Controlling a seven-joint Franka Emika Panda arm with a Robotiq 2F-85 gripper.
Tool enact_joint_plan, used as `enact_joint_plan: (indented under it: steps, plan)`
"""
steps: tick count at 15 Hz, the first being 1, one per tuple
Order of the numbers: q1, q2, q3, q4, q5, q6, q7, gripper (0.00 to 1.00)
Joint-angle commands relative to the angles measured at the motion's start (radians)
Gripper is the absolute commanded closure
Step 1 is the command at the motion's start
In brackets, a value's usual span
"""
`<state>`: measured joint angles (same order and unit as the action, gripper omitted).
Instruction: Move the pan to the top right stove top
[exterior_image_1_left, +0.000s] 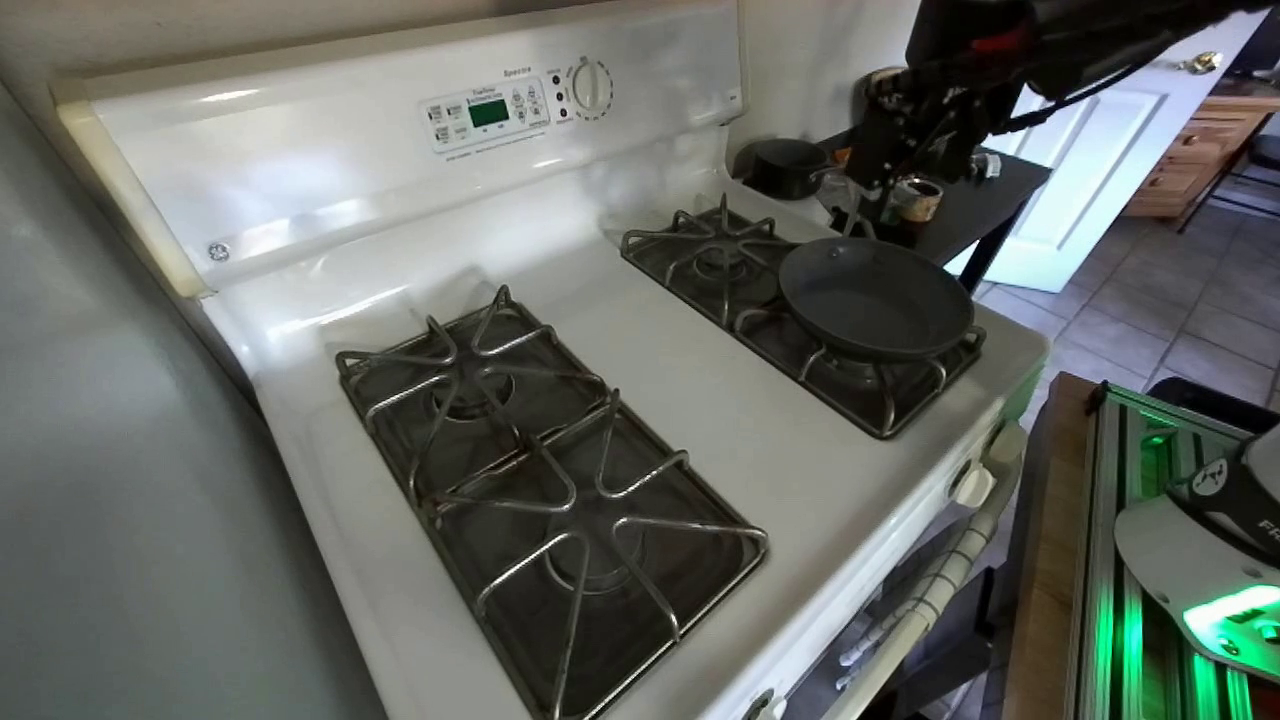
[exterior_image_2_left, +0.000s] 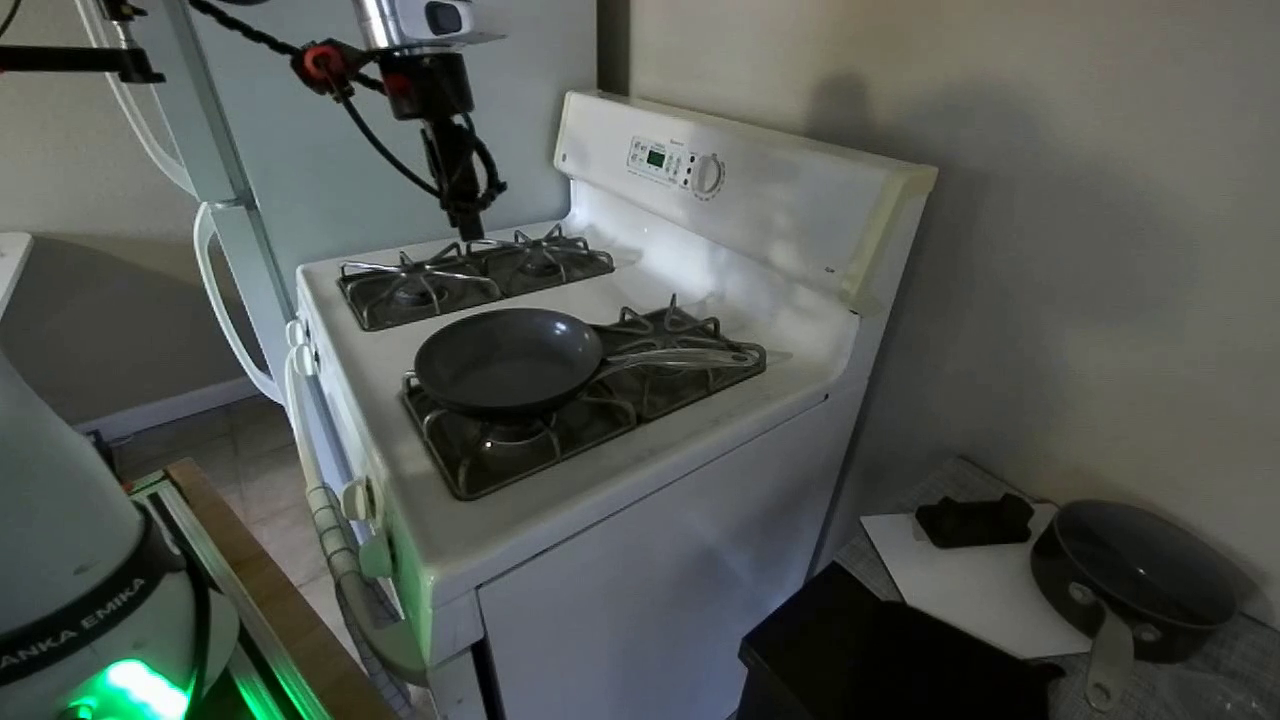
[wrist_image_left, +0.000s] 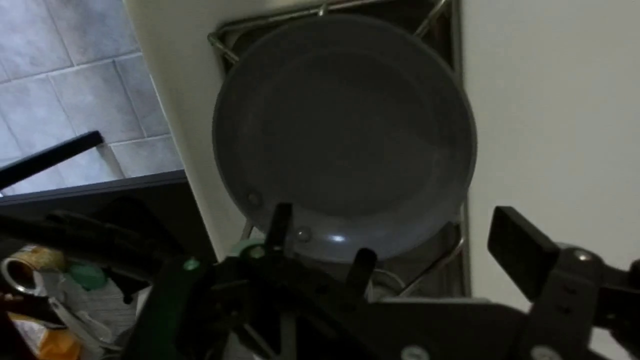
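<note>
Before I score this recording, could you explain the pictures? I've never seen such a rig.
The machine is a robot arm ending in a gripper, a mechanical hand. Two pictures come from cameras outside the robot, viewing the stove from different places. The third comes from a camera on the wrist, looking down past the gripper's fingers. On the stove, the pan sits over the front right burner, and its handle reaches over the rear right burner. Nothing is held: the fingers stand apart in the wrist view, and the handle is free in an exterior view. A pot stands beside the stove.
</note>
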<state>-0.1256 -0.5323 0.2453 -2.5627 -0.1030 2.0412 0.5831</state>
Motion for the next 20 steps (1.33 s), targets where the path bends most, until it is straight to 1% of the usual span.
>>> enact_joint_plan:
  steps: [1,3,5,9,11,14,16,17,20]
  plan:
    - [-0.064,0.124,-0.032,0.083,-0.08,0.016,0.118,0.0]
    - [-0.081,0.156,-0.056,0.092,-0.117,0.034,0.174,0.0]
    - [-0.086,0.173,-0.086,0.074,-0.135,0.111,0.232,0.0]
    - [-0.089,0.234,-0.148,0.065,-0.129,0.289,0.279,0.0]
    - [-0.097,0.265,-0.168,0.072,-0.132,0.31,0.301,0.0]
    - [-0.111,0.302,-0.192,0.083,-0.162,0.285,0.318,0.0]
    - [-0.12,0.324,-0.207,0.085,-0.192,0.301,0.335,0.0]
    - [-0.118,0.338,-0.216,0.087,-0.197,0.298,0.332,0.0]
    - [-0.117,0.374,-0.231,0.096,-0.221,0.288,0.374,0.0]
